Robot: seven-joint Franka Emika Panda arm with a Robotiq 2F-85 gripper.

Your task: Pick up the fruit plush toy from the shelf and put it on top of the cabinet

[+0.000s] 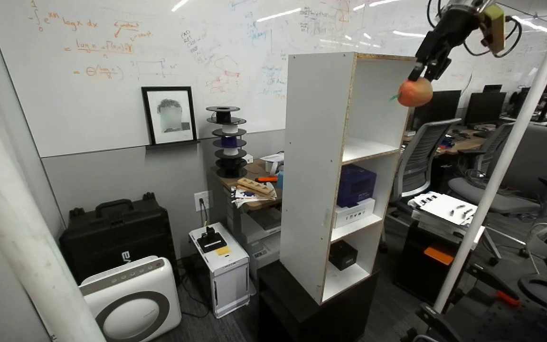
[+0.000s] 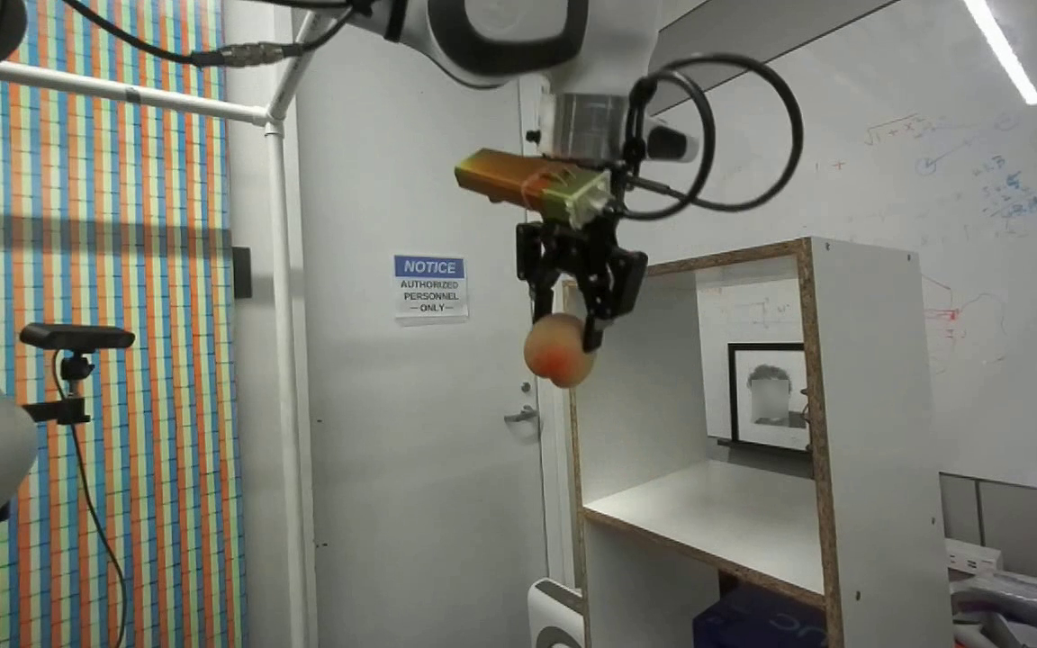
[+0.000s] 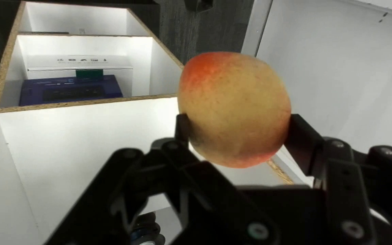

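The fruit plush toy (image 1: 415, 92) is a round orange-red and yellow ball with a green stem. My gripper (image 1: 424, 73) is shut on it and holds it in the air. In the wrist view the toy (image 3: 234, 109) sits between both fingertips (image 3: 237, 127). It also shows in an exterior view (image 2: 558, 351). The white cabinet (image 1: 318, 156) stands upright on a black base. The toy appears outside its open front, at the height of the top compartment and below the cabinet's top edge. The shelf (image 1: 368, 148) is that compartment's white floor and shows bare. The cabinet's top surface is hidden.
A dark blue box (image 1: 356, 184) lies on a white box (image 1: 355, 213) in the middle compartment. A small black box (image 1: 343, 254) is in the lowest one. A white pole (image 1: 506, 156) and office chairs stand beside the cabinet. Black spools (image 1: 230, 142) stand behind it.
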